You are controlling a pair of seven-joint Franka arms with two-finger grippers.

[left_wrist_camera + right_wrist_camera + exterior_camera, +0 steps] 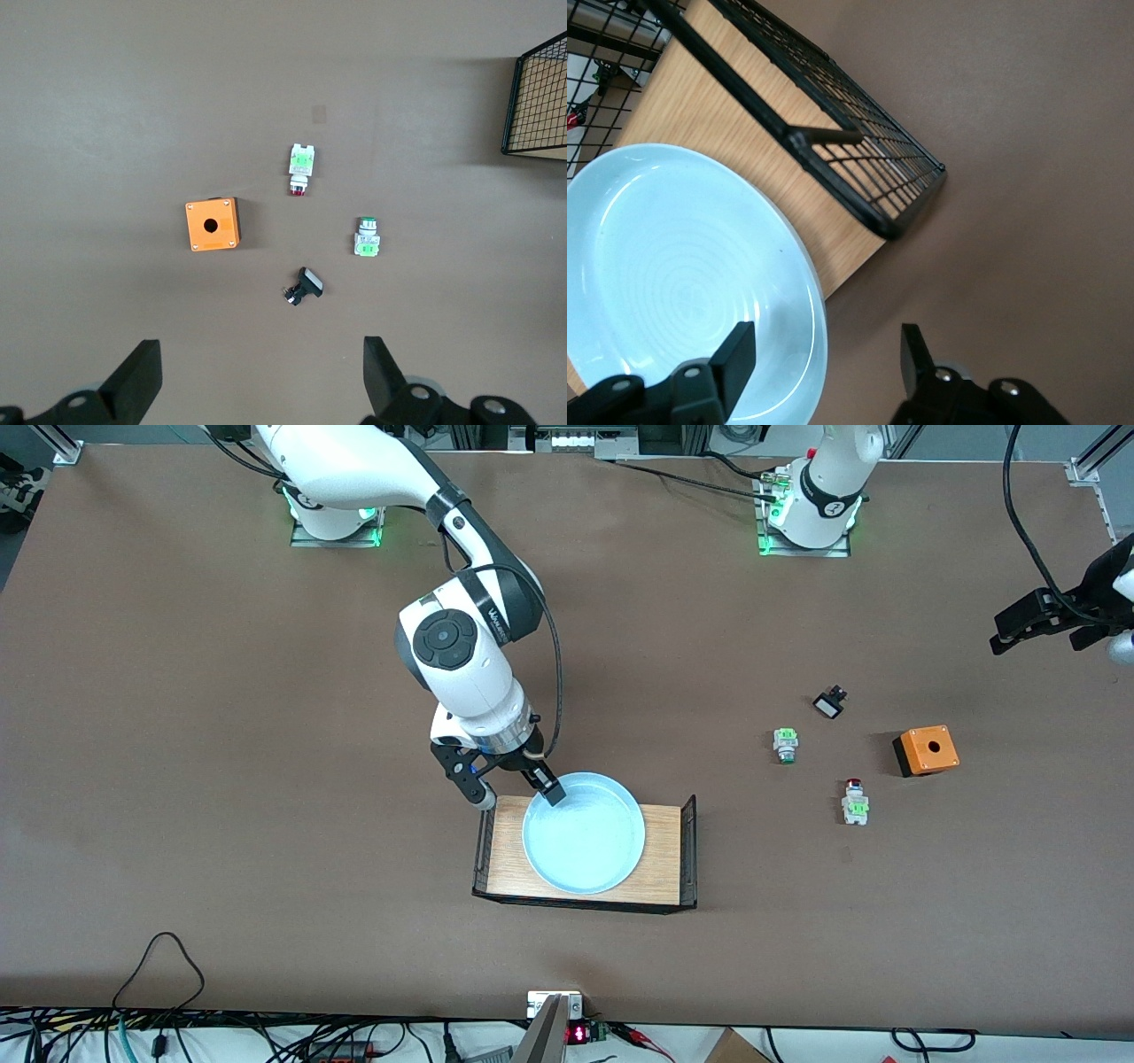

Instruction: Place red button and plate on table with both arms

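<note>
front view shows the plate (pixel 583 833) lying in the light-wood tray (pixel 666 850), so that half of the job is not done; it has yet to reach the bare worktop (pixel 221 735). the right gripper (pixel 518 790) is down at the plate's rim on the edge toward the robots, one finger inside the rim and the other outside it over the tray's wire end. its fingers stand apart around the rim, and i judge the grasp is being taken, not yet firm.

the red button (pixel 855 801) already stands on the worktop toward the left arm's end, well apart from the tray, near the green-capped button (pixel 785 745), a small black-and-white part (pixel 829 703) and an orange box (pixel 926 750). as things lie, that half looks finished.

the left gripper (pixel 257 376) hangs high over those small parts with its fingers wide apart, holding nothing; that arm waits.

what remains is lifting the plate clear of the tray and setting it on the worktop.
</note>
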